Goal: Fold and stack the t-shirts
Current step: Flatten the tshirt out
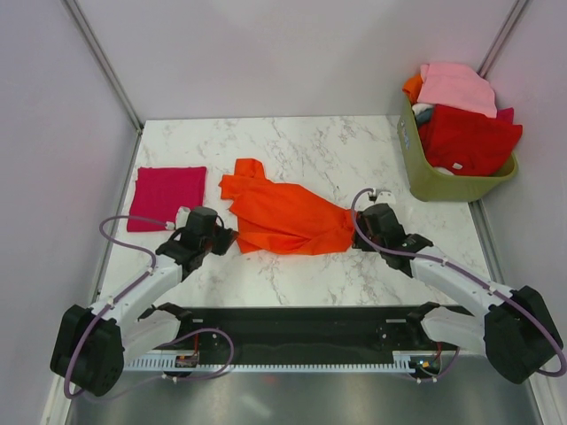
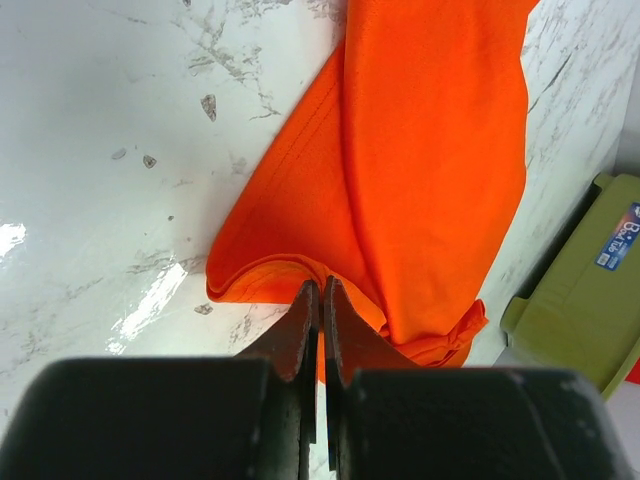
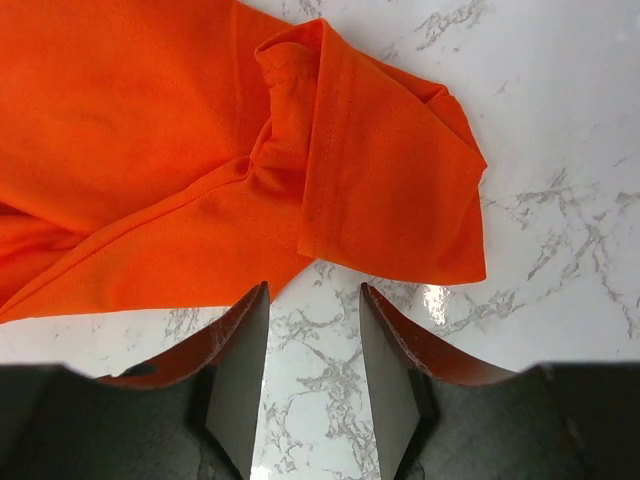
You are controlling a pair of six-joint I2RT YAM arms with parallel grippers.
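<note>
An orange t-shirt (image 1: 283, 217) lies crumpled and stretched across the middle of the marble table (image 1: 337, 142). My left gripper (image 1: 221, 237) sits at its left lower edge. In the left wrist view that gripper (image 2: 321, 290) is shut on a fold of the orange t-shirt (image 2: 430, 180). My right gripper (image 1: 358, 232) is at the shirt's right end. In the right wrist view it (image 3: 312, 295) stands open over bare marble, just short of the cloth's edge (image 3: 390, 190). A crimson-magenta t-shirt (image 1: 168, 197) lies folded flat at the far left.
A green basket (image 1: 416, 168) heaped with pink, red and orange clothes stands at the back right corner; its wall (image 2: 580, 310) shows in the left wrist view. White walls close in the table on three sides.
</note>
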